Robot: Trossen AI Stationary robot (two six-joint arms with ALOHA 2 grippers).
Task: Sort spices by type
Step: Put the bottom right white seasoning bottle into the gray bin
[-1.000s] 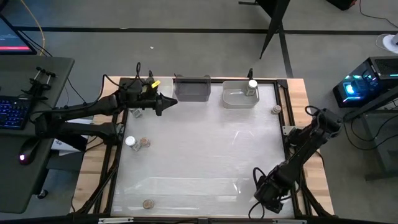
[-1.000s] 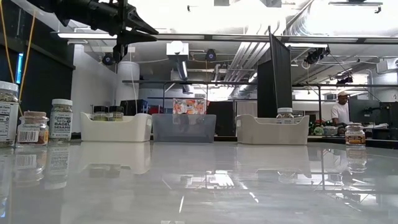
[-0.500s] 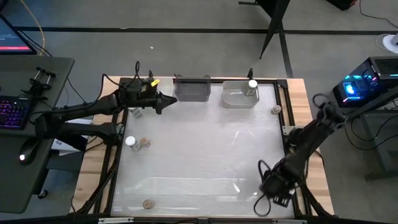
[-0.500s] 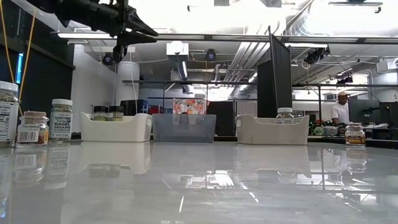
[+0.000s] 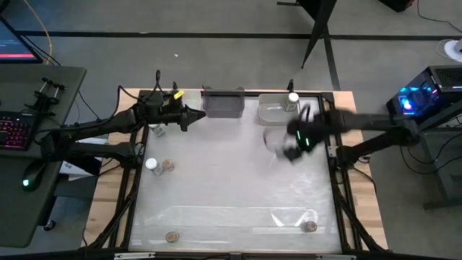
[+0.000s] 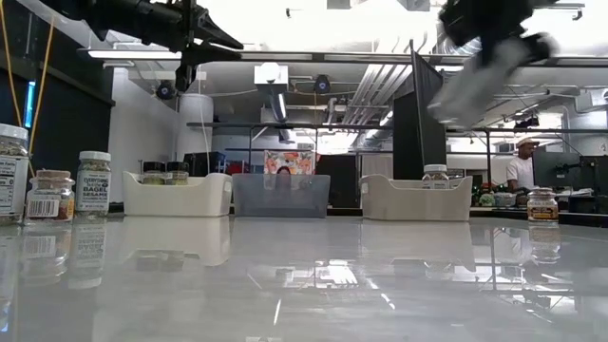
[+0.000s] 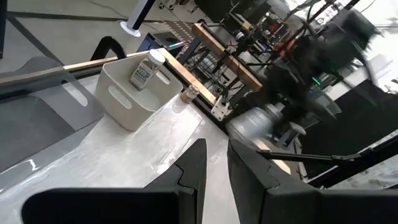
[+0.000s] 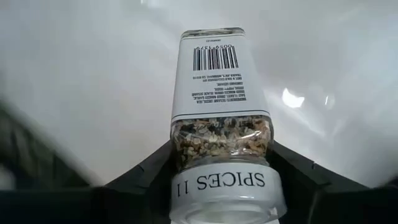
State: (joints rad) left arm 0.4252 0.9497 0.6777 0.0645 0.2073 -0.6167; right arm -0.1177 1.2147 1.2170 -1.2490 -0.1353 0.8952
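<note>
My right gripper (image 5: 294,143) is in mid-air in front of the white bin (image 5: 277,115) at the far edge, blurred by motion, and is shut on a white-capped spice jar (image 8: 221,106). The low view shows it high above the table (image 6: 480,57). My left gripper (image 5: 189,118) hovers at the far left, empty, with a narrow gap between its fingers (image 7: 214,163). Another white-capped jar (image 5: 292,99) stands in the white bin. Two dark-capped jars (image 6: 165,171) sit in the far-left white bin (image 6: 178,197). White-capped (image 5: 151,165) and cork-capped (image 5: 167,166) jars stand upright at the table's left. My right gripper pinches the jar's glass body just beside its white cap (image 8: 221,146) between the two fingers (image 8: 140,180), one on each side. The jar lies along the fingers, cap toward the wrist and base pointing away. It is lifted clear of the table.
A grey bin (image 5: 224,103) stands at the far edge between the two white ones. Cork-capped jars stand at the near edge (image 5: 172,236), near right (image 5: 310,226) and right side (image 5: 320,127). One more jar (image 5: 159,131) stands under the left arm. The table's middle is bare.
My right arm has swung fast from the table's near right corner up and toward the far edge, ending in front of the white bin. A cork-capped jar now shows where the gripper was. My left arm has kept still.
</note>
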